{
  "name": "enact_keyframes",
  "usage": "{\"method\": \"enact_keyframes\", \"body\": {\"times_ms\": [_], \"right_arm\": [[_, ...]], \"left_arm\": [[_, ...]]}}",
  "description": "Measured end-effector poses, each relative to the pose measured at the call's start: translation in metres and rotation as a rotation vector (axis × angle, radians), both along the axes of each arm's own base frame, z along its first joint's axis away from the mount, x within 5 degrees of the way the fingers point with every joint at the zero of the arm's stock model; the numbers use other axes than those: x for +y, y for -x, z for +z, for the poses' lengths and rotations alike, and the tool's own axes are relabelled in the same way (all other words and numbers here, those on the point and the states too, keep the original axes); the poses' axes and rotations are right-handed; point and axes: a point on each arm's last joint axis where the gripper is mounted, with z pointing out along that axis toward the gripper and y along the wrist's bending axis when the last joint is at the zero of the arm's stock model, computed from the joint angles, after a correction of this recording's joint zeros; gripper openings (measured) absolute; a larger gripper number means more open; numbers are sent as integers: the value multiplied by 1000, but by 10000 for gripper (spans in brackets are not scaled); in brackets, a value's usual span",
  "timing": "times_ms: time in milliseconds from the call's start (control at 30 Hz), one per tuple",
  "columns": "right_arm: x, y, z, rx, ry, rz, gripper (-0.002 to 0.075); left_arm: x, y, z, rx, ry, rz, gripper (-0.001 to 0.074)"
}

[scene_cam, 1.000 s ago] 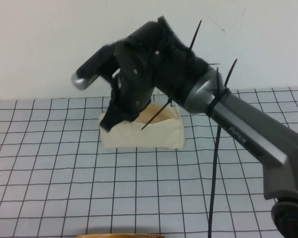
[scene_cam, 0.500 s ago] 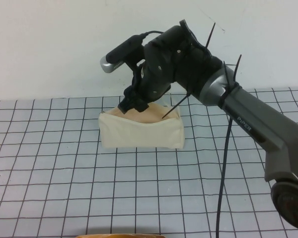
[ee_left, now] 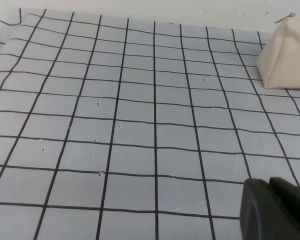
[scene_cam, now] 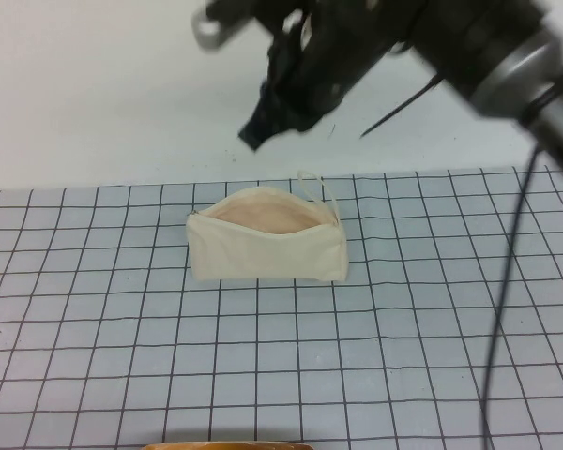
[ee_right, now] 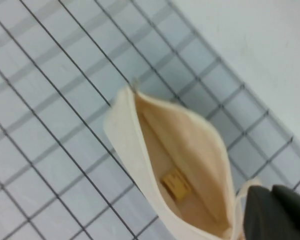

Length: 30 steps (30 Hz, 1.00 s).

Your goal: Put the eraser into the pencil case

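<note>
The pencil case [scene_cam: 267, 255] is a cream-white zip pouch standing open at the back middle of the grid mat. In the right wrist view the eraser [ee_right: 176, 186], a tiny tan-yellow block, lies inside the pencil case [ee_right: 121, 137] on its pinkish-beige lining. My right gripper [scene_cam: 259, 131] hangs high above the pouch, well clear of it, shut and empty; its dark fingers [ee_right: 270, 215] show past the pull loop [ee_right: 245, 192]. My left gripper [ee_left: 277, 212] is shut and empty, low over the mat, away from the pencil case's end [ee_left: 287, 55].
The grey grid mat [scene_cam: 122, 356] covers the table, with a white wall behind it. A tan curved edge [scene_cam: 230, 446] shows at the front rim of the high view. A black cable [scene_cam: 507, 281] hangs from the right arm.
My right gripper has lifted from over the pouch's mouth and risen well above it. The pouch's opening is now uncovered. The eraser lies inside.
</note>
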Motion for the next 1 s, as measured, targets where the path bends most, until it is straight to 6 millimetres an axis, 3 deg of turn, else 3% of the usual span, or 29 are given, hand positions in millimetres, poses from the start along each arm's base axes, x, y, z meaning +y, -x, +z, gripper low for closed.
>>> {"method": "enact_keyframes", "body": {"times_ms": [100,367,767,1000], "right_arm": [[-8,16,31,-42,-52,48,5],[-24,44,78,-109,-133,109,-1],[-35,75,115,-132,-252,201,-1],[-43,82,127,-78,-349,97,-1]], "left_arm": [[0,0,0,0,0,0,-1],[0,0,0,0,0,0,-1],[0,0,0,0,0,0,-1],[0,0,0,0,0,0,-1]]}}
